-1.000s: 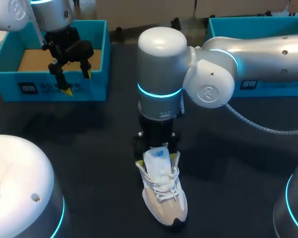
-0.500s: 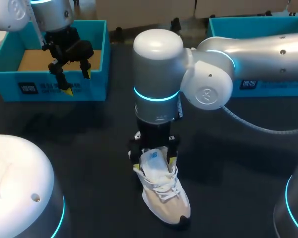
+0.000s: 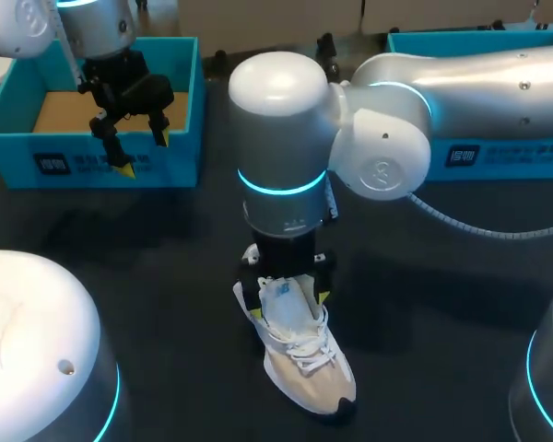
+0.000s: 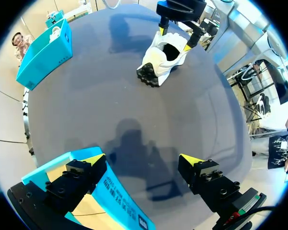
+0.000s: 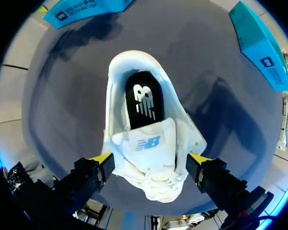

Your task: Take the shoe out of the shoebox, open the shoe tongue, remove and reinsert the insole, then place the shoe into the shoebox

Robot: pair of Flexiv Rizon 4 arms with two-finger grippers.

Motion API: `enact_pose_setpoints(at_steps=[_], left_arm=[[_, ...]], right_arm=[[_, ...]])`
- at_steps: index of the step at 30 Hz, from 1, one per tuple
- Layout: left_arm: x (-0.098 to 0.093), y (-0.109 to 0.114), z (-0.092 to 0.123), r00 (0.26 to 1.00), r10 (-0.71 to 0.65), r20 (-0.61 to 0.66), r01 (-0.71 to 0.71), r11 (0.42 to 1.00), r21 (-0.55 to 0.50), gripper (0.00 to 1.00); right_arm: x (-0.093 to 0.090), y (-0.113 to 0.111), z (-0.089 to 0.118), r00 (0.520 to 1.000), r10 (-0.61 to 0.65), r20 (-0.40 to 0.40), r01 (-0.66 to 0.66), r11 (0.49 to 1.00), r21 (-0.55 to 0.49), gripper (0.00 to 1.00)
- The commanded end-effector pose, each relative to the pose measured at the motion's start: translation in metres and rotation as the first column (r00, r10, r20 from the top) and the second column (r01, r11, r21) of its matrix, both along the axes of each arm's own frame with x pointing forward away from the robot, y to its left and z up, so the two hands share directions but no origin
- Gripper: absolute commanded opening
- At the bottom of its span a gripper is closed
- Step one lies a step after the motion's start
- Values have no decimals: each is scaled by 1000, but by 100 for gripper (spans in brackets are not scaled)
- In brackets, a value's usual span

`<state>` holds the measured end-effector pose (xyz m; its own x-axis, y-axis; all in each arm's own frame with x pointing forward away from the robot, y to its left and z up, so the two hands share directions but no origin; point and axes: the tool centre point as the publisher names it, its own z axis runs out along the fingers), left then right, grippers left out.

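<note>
My right gripper (image 3: 284, 293) sits further left than a second ago, clamped across the white lace-up sneaker (image 3: 306, 359) on the dark table (image 3: 166, 276); the heel has turned. Left gripper (image 3: 134, 147) unchanged, released, over the blue cardboard shoebox (image 3: 120, 166). Logos mark tongue and black insole (image 5: 143, 103).

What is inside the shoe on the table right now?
A black insole lies inside the white shoe, visible at the heel end. The tongue covers its front part, so the toe end cannot be seen.
</note>
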<state>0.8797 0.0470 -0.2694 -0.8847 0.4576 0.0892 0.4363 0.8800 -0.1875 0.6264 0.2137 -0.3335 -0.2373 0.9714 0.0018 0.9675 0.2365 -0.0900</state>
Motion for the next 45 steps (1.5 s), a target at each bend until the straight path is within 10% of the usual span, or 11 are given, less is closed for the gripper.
enact_pose_setpoints(at_steps=[1, 12, 17, 45], left_arm=[[0, 0, 0, 1000, -1, 1, 1, 1000, 2, 100], [0, 0, 0, 1000, -1, 1, 1, 1000, 2, 100], [0, 0, 0, 1000, -1, 1, 1, 1000, 2, 100], [0, 0, 0, 1000, -1, 1, 1, 1000, 2, 100]], right_arm=[[-14, -8, 6, 999, 11, 35, -12, 1000, 19, 100], [-35, 6, 33, 991, 121, 63, -124, 992, 37, 98], [-43, 17, 33, 982, 186, 41, -188, 981, 51, 48], [-6, -12, 16, 945, 317, 77, -318, 948, -7, 35]])
